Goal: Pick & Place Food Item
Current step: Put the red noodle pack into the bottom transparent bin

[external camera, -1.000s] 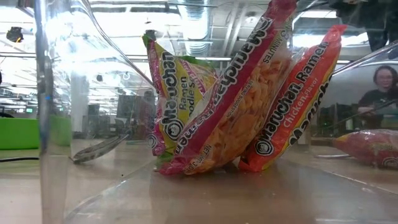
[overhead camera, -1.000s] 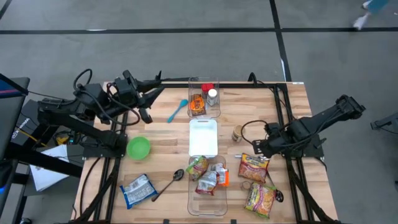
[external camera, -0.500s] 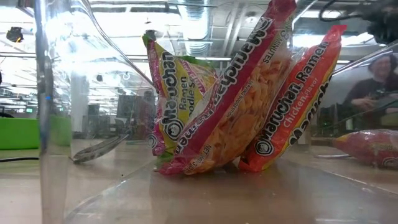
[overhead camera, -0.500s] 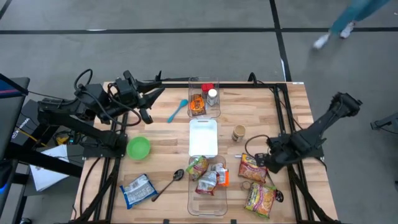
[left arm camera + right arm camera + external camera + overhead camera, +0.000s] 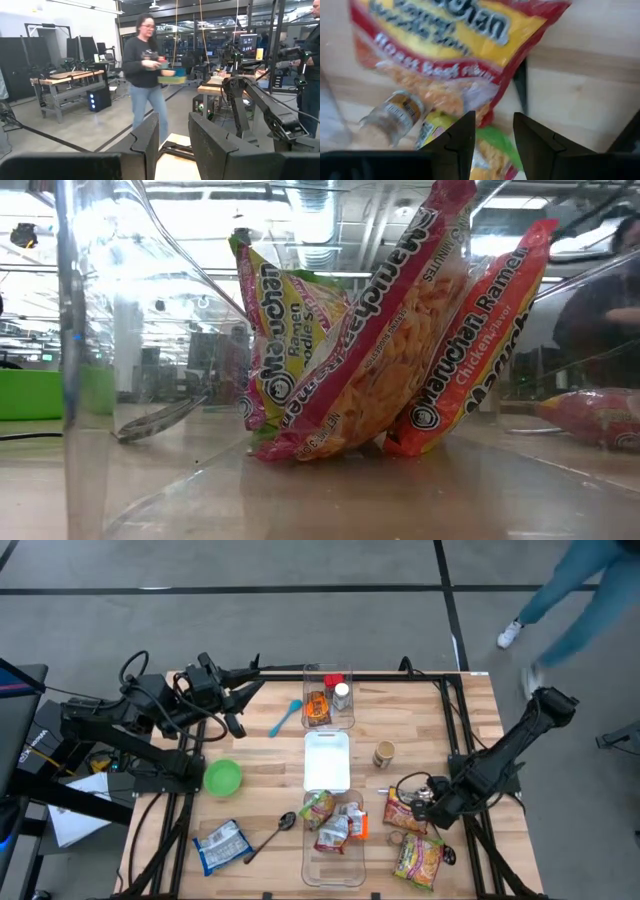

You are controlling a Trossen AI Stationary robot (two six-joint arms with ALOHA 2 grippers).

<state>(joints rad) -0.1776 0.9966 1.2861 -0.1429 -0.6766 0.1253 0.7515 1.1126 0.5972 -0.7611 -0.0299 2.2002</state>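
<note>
A grey workshop floor around us, with benches and glass walls beyond.

From above we see a grey floor [image 5: 300,565] crossed by dark lines [image 5: 220,588], and a person [image 5: 575,590] in blue trousers and white shoes walking at the far right. Looking out past the left wrist, we find a white wall [image 5: 20,20] on the left with black panels [image 5: 35,55] against it, a wooden workbench [image 5: 65,77] on a metal frame, and a second bench [image 5: 220,87] to the right. A person in a dark top [image 5: 145,65] walks by carrying trays. Behind them run glass partitions [image 5: 210,35] and ceiling lights [image 5: 155,6]. In the low view we see bright ceiling strips [image 5: 190,215].
</note>
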